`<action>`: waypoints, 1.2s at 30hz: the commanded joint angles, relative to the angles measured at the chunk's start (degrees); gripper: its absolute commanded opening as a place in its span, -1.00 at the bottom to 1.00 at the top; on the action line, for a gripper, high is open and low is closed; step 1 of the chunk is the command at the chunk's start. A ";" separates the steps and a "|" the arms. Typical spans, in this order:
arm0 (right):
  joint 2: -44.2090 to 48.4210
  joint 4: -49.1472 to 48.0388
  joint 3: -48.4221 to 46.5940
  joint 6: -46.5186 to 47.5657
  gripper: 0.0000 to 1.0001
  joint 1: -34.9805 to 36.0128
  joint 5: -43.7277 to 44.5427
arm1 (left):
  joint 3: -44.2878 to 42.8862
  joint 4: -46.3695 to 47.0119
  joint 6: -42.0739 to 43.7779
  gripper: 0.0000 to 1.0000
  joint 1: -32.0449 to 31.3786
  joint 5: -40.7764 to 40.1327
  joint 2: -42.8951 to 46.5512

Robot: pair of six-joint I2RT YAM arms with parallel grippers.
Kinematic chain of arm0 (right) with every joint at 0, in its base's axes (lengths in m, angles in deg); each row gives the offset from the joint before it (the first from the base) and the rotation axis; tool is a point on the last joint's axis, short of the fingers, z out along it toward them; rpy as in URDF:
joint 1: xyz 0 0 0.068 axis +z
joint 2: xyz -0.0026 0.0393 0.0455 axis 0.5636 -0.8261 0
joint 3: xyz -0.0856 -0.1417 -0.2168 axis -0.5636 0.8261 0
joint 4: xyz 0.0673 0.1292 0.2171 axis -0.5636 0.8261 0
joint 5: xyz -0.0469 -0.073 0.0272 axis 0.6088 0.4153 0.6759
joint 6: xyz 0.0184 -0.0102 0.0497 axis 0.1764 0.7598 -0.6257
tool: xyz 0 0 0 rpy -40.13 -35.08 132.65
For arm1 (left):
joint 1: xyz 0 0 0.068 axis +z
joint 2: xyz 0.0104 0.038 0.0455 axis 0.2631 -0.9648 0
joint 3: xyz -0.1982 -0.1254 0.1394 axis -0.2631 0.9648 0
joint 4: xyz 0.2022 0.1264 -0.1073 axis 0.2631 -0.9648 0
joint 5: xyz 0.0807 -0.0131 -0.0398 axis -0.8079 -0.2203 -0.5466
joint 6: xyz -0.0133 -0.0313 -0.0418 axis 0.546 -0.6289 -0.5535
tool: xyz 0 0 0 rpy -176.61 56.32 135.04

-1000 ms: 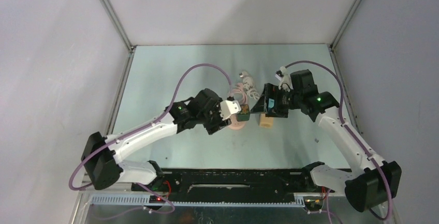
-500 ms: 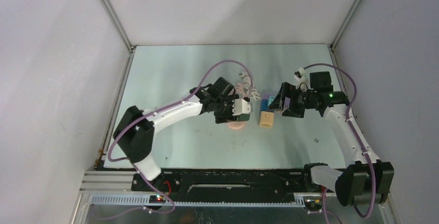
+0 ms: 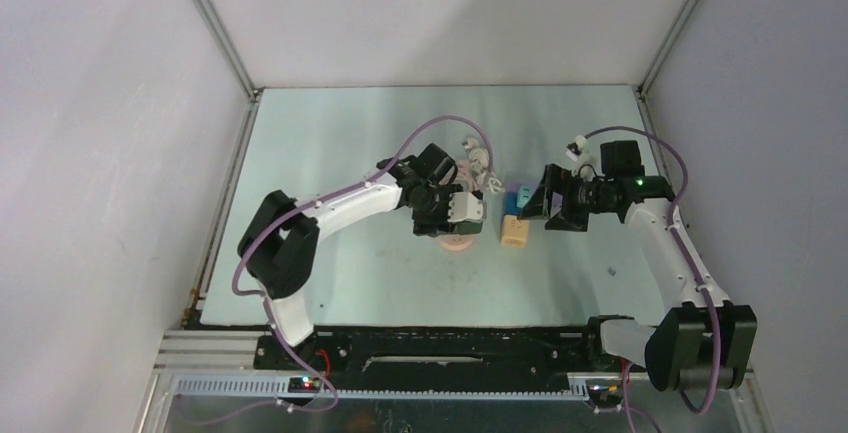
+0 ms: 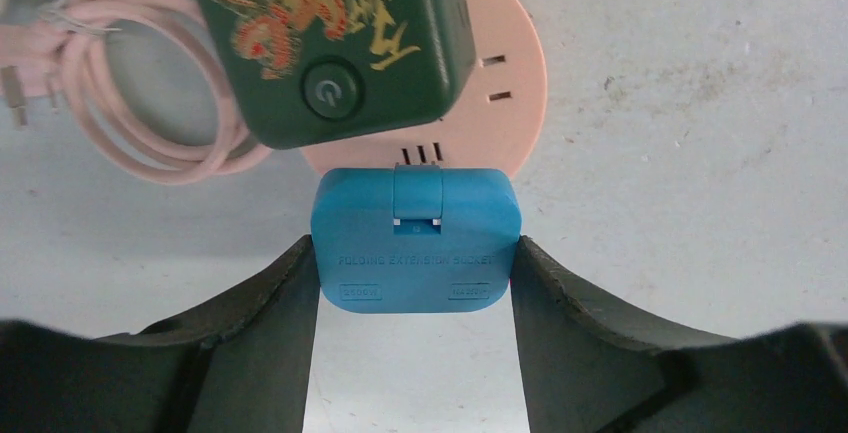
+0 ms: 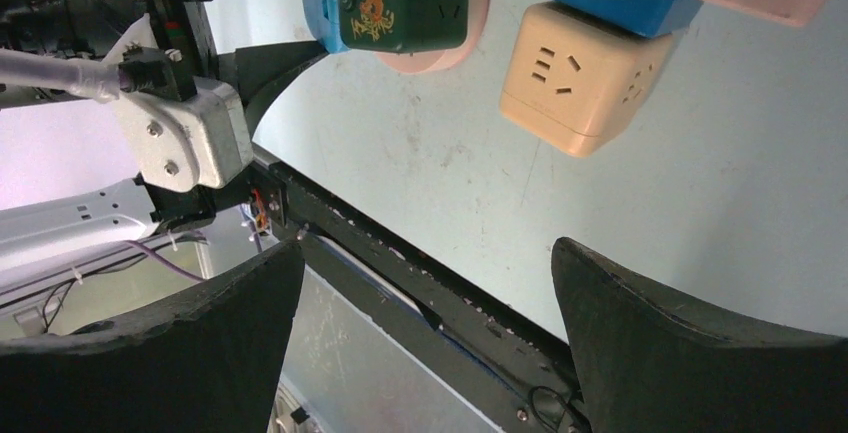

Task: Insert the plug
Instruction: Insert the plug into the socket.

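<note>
The left gripper (image 4: 412, 253) is clamped on a blue square plastic plug block (image 4: 415, 228), one dark finger pressed flat on each side. The block's upper edge meets the rim of a round pink plastic socket base (image 4: 512, 83). On that base sits a dark green plastic cube with an orange dragon print (image 4: 330, 43), just beside the blue block. A coiled pink cable (image 4: 110, 103) lies behind the base.

The right gripper (image 5: 428, 248) is spread wide with nothing in it. It hangs over bare tabletop, near a beige plastic socket cube (image 5: 585, 78).

The cluster sits mid-way across the pale green table (image 3: 320, 153), with broad bare surface to the left and towards the black rail (image 3: 440, 348) at the near edge. White walls (image 3: 440, 13) close in three sides.
</note>
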 commanded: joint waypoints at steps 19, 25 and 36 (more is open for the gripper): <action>-1.14 -0.06 1.21 2.11 0.93 -0.74 -1.90 | -7.65 -5.53 1.04 -1.00 1.58 3.19 -4.19; -1.63 -0.40 1.25 2.03 0.93 -0.91 -1.94 | -8.71 -5.93 0.13 -1.00 1.67 2.73 -5.25; -2.28 -0.67 1.30 2.27 0.93 -1.08 -2.08 | -11.99 -9.70 -0.85 -1.00 1.46 3.01 -8.41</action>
